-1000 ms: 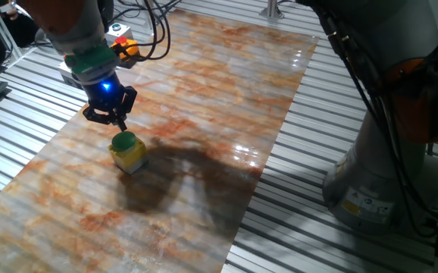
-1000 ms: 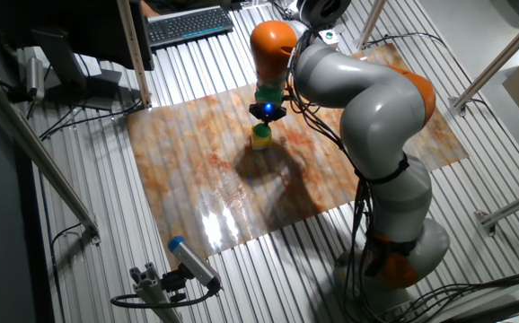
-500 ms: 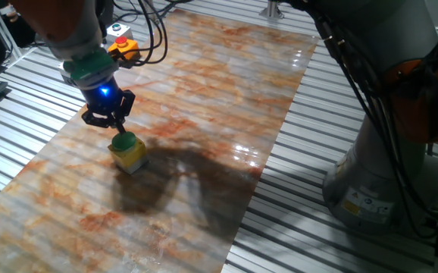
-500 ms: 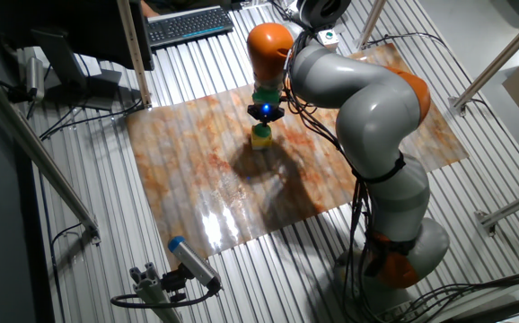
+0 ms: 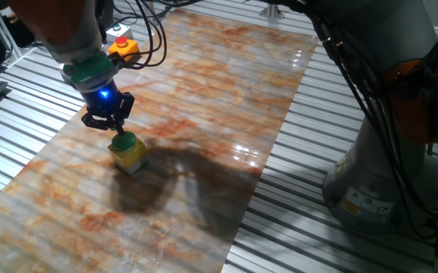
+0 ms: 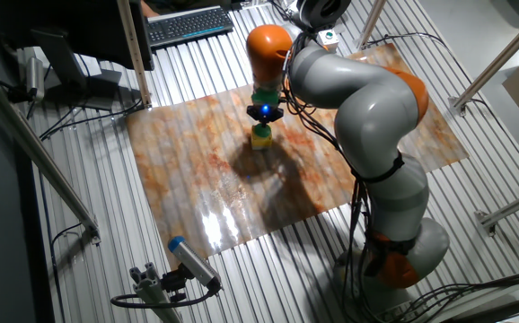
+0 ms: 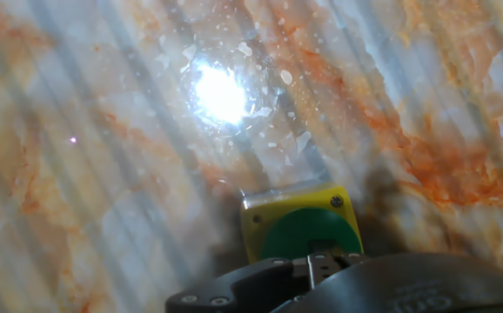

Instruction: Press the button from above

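Note:
The green dome button (image 5: 126,141) sits on its small yellow box (image 5: 132,158) on the left part of the marbled board. My gripper (image 5: 117,130) hangs straight over it with a blue light on the hand, and its tips are at the top of the dome. In the hand view the button (image 7: 311,229) and yellow box (image 7: 258,223) lie just beyond my gripper (image 7: 321,257), whose fingers are shut together with only a thin seam between them. The other fixed view shows my gripper (image 6: 264,120) above the button (image 6: 261,132).
An orange box with a red button (image 5: 125,48) and a grey box (image 5: 117,30) stand at the board's far left corner, with cables. The arm's base (image 5: 378,167) stands right of the marbled board (image 5: 219,91). A keyboard (image 6: 188,25) lies beyond the board.
My hand has moved slightly down over the last second. The button and its box have not moved.

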Controlling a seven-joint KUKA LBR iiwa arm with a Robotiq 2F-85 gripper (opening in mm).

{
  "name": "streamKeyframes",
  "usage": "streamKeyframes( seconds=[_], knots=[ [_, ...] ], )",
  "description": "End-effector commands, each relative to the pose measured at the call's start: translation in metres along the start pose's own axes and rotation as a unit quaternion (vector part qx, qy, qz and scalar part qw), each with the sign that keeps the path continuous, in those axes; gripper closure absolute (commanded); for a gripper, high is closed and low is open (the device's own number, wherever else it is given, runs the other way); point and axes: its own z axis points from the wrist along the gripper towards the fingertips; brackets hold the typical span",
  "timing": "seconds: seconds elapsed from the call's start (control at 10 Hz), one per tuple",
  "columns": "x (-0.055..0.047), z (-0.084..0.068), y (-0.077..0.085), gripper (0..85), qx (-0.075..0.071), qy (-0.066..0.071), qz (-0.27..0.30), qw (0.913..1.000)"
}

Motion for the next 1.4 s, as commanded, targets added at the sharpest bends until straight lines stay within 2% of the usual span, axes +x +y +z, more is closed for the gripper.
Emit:
streamKeyframes(
  seconds=[0.0,0.5,1.3],
  knots=[
    [0.0,0.001,0.0,85.0,0.0,-0.001,0.0,1.0],
    [0.0,0.008,0.003,85.0,0.008,-0.009,-0.002,0.9999],
    [0.002,0.013,0.004,85.0,0.006,-0.01,-0.002,0.9999]
  ],
)
